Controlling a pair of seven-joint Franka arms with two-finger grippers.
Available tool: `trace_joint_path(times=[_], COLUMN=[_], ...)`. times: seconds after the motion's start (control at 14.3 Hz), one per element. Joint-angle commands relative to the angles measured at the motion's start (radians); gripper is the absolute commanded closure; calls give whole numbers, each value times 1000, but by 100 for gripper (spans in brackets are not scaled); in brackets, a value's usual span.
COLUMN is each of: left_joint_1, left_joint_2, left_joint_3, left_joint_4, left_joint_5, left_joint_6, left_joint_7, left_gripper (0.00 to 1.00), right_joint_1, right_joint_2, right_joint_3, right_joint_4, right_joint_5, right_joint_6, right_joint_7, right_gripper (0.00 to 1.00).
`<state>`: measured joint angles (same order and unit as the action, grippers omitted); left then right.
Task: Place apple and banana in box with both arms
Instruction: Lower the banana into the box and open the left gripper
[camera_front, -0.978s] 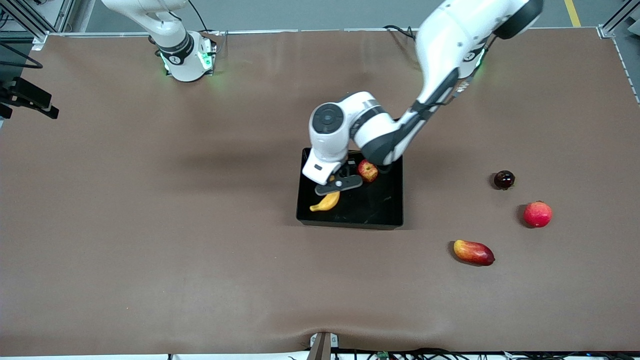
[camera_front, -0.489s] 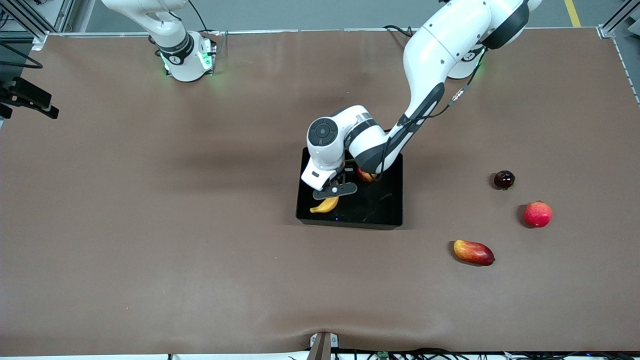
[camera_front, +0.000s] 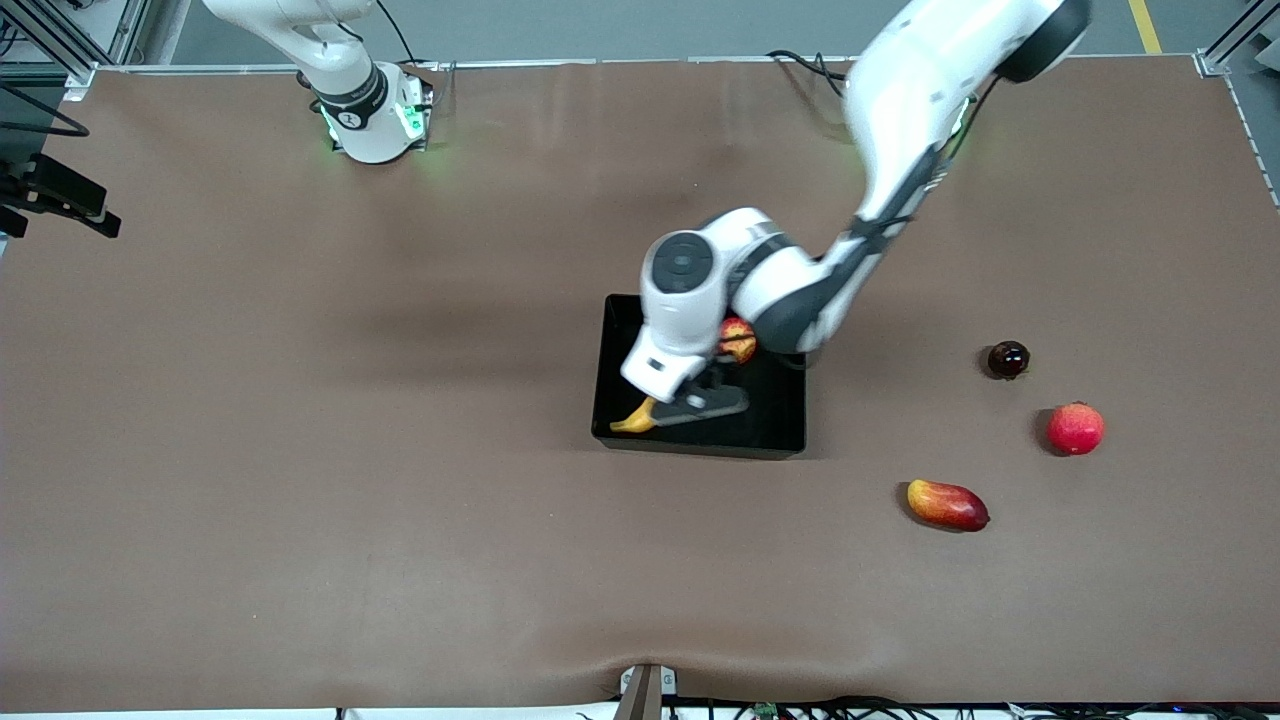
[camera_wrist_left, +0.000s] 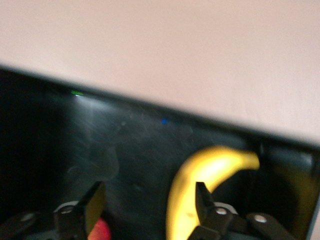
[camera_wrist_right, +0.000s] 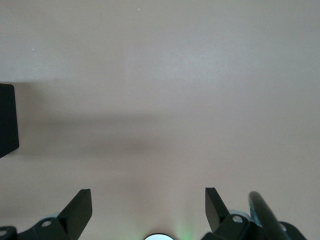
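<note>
The black box (camera_front: 772, 418) sits mid-table. The banana (camera_front: 632, 420) lies in its corner nearest the front camera, toward the right arm's end, mostly hidden under my left hand. The apple (camera_front: 738, 340) lies in the box near the wall farthest from the front camera. My left gripper (camera_front: 702, 402) hovers low over the box, open and empty. In the left wrist view the banana (camera_wrist_left: 205, 172) lies on the box floor (camera_wrist_left: 125, 145) beside one finger of the left gripper (camera_wrist_left: 148, 200), and a bit of the apple (camera_wrist_left: 100, 232) shows by the other. My right gripper (camera_wrist_right: 148, 200) is open over bare table; that arm waits.
Toward the left arm's end lie a dark round fruit (camera_front: 1008, 359), a pinkish-red round fruit (camera_front: 1075, 428) and an oblong red-yellow fruit (camera_front: 947, 505). A black corner (camera_wrist_right: 7, 122) shows at the edge of the right wrist view.
My left hand has moved over the box toward the wall nearest the front camera and now covers most of the banana. The apple shows again beside the wrist. The right arm has not moved.
</note>
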<state>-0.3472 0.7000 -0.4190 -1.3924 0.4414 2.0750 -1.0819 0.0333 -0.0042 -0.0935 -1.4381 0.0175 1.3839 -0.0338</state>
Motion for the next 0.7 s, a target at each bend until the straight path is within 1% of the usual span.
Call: trace_joint_path(times=[0.0, 0.14, 0.28, 0.35, 0.49, 0.63], left_joint_1=[103, 167, 244, 273, 315, 324], left_joint_2=[-183, -270, -336, -371, -419, -456], left_joint_3=[-15, -17, -17, -17, -17, -12], left_joint_4=[-39, -40, -37, -40, -42, -40], left_joint_5=[-9, -56, -64, -64, -64, -66], left_joint_6=[-125, -234, -378, -425, -507, -536], left_joint_7=[11, 72, 211, 276, 364, 442], left_gripper=[0, 0, 0, 0, 0, 0], right_joint_1=[3, 4, 3, 5, 2, 3], right_joint_2=[-17, -19, -19, -19, -17, -17], right_joint_3=[-6, -6, -6, -6, -6, -6], right_joint_4=[-16, -16, -16, -16, -16, -16], right_joint_5=[12, 12, 12, 12, 12, 12], right_joint_6=[-2, -3, -2, -3, -3, -3], right_joint_7=[-6, -6, -6, -6, -6, -6], right_gripper=[0, 0, 0, 0, 0, 0])
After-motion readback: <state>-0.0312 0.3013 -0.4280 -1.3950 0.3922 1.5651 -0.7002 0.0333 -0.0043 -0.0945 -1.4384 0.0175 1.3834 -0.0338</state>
